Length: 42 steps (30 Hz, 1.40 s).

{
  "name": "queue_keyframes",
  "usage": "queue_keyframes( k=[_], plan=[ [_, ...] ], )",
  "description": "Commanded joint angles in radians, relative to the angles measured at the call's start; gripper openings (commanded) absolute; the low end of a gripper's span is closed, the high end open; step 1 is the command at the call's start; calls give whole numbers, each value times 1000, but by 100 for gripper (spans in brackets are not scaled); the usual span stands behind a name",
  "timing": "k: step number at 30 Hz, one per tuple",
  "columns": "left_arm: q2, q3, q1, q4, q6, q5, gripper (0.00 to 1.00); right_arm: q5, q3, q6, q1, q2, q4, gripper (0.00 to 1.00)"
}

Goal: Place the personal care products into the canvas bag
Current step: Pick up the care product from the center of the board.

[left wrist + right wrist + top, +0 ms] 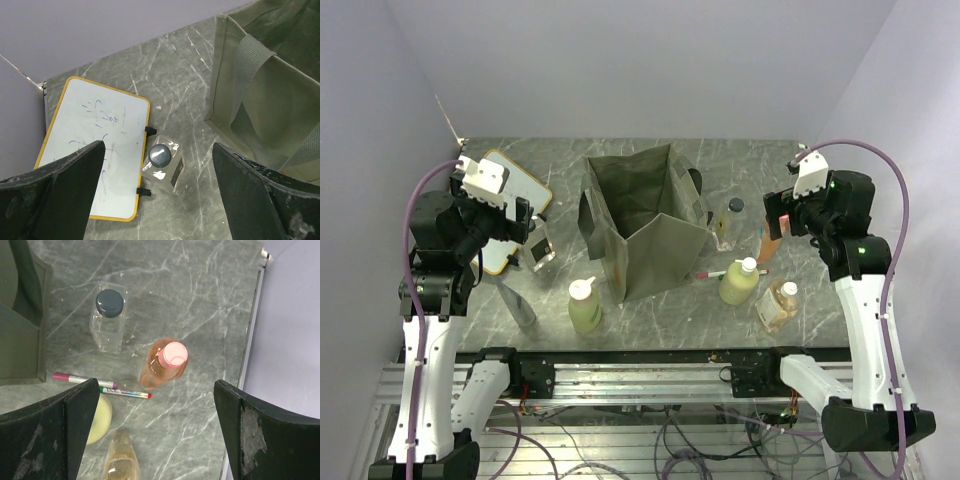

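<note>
The olive canvas bag (655, 255) stands open mid-table. Left of it are a black-lidded clear jar (538, 250), a grey tube (517, 303) and a yellow-green bottle (585, 308). To its right stand another black-lidded jar (730, 220), a slim orange bottle (770, 243), a second yellow-green bottle (739, 282) and an amber square bottle (778, 304). My left gripper (525, 222) hangs open above the left jar (161, 160), beside the bag (260, 100). My right gripper (782, 215) is open above the orange bottle (165, 365), with the right jar (107, 315) farther off. Neither holds anything.
A yellow-framed whiteboard (515, 205) lies at the back left, its edge touching the left jar. A multicoloured pen (730, 272) lies between the bag and the right bottles. The table's right edge (250, 355) runs close to the orange bottle.
</note>
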Motion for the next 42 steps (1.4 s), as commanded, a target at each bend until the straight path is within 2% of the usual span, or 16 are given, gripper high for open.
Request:
queue_keyframes(
  k=[1, 6, 22, 30, 42],
  plan=[
    [-3, -1, 10, -13, 3, 7, 100, 47, -19, 53, -3, 6, 32, 97],
    [-11, -17, 10, -2, -8, 21, 100, 110, -50, 65, -3, 20, 59, 97],
    [-18, -21, 10, 4, 0, 24, 100, 122, -90, 81, -16, 136, 123, 90],
    [-21, -23, 10, 8, -6, 34, 100, 26, -75, 68, -82, 193, 103, 83],
    [-14, -20, 10, -3, 7, 35, 100, -45, -75, 64, -116, 242, 104, 71]
  ],
)
